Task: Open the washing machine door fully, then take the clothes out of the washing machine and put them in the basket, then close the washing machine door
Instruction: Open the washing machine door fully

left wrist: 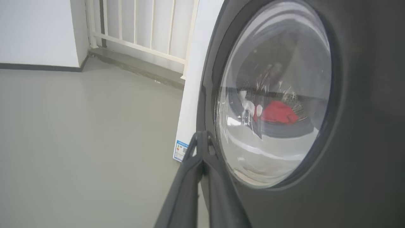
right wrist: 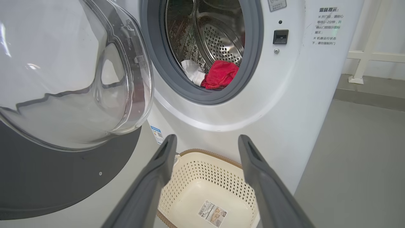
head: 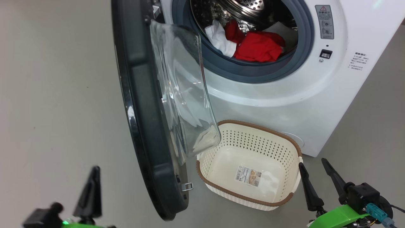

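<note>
The white washing machine [head: 284,104] stands ahead of the right gripper [right wrist: 207,139], whose fingers are spread and empty. Its front carries Chinese notes [right wrist: 327,27] headed 温馨提示 and a red-triangle warning sticker [head: 325,21]. The washing machine door [head: 142,110] hangs open between the left gripper [left wrist: 202,136] and the drum. That gripper is pinched closed on nothing, its tips just beside the door's black rim. The basket [right wrist: 202,172] sits just in front of the right gripper and holds a barcoded paper label [right wrist: 212,214]. The clothes [right wrist: 218,74] lie in the drum beyond.

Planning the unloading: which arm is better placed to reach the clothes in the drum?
Right. The right gripper is open and points toward the clothes in the washing machine; the left gripper is shut, outside the washing machine door, which blocks it.
</note>
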`<state>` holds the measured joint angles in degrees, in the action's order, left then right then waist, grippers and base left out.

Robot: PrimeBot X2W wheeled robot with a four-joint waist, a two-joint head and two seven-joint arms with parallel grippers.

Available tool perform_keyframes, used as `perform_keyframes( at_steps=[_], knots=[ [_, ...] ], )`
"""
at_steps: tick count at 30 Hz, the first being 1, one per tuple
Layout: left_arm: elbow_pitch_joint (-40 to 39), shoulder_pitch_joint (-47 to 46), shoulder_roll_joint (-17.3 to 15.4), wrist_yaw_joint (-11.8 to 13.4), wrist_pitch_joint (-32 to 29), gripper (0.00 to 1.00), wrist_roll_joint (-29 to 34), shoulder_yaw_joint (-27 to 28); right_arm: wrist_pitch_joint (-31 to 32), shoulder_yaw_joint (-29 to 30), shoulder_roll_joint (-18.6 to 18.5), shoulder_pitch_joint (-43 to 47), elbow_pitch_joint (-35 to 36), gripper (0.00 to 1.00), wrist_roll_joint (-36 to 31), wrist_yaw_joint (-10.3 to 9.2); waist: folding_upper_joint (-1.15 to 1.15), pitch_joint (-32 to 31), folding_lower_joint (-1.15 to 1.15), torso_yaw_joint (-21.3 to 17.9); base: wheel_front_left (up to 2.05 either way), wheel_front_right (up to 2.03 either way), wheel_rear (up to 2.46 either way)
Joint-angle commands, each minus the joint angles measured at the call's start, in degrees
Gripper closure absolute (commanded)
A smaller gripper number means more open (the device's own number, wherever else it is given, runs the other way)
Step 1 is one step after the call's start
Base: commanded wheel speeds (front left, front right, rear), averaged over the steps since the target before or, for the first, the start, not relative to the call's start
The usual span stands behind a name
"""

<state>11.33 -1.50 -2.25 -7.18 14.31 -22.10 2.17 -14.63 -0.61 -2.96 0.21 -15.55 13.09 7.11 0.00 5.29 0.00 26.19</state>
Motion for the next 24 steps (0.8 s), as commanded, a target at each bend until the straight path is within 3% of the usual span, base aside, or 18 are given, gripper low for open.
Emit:
perform_keyframes(
  at_steps=[1, 7, 12, 13, 18, 24],
  knots=[
    [-2.3, -2.9, -0.6, -0.3, 0.7, 1.00, -0.6, 2.5, -0.4, -1.1, 0.0, -0.1, 1.5, 0.00, -0.5, 0.37, 0.00, -0.1, 0.00, 0.1, 0.00, 0.00, 0.00],
    [-13.3, -5.1, -0.6, -0.3, 0.7, 1.00, -2.2, 4.7, -0.4, -1.5, 0.1, 0.1, 1.5, 0.00, -0.4, 0.37, 0.00, -0.3, 0.00, 0.1, 0.00, 0.00, 0.00],
    [-24.3, -4.8, -0.6, -0.3, 0.7, 1.00, -2.1, -0.9, -0.4, -1.7, 0.1, -0.1, 1.7, 0.00, -0.5, 0.37, 0.00, -0.2, 0.00, 0.0, 0.00, 0.00, 0.00],
    [-26.7, -4.0, -0.6, -0.3, 0.7, 1.00, -1.0, -4.5, -0.4, -1.8, 0.1, -0.2, 1.7, 0.00, -0.5, 0.37, 0.00, -0.2, 0.00, 0.0, 0.00, 0.00, 0.00],
    [-27.1, -1.6, -0.6, -0.3, 0.7, 1.00, 0.3, -15.1, -0.4, -2.0, 0.1, -0.3, 1.8, 0.00, -0.5, 0.37, 0.00, 0.0, 0.00, -0.2, 0.00, 0.00, 0.00],
    [-19.9, 0.2, -0.6, -0.3, 0.7, 1.00, -1.3, -23.0, -0.4, -2.4, 0.1, -0.6, 1.8, 0.00, -0.2, 0.37, 0.00, 0.1, 0.00, -0.5, 0.00, 0.00, 0.00]
  ],
)
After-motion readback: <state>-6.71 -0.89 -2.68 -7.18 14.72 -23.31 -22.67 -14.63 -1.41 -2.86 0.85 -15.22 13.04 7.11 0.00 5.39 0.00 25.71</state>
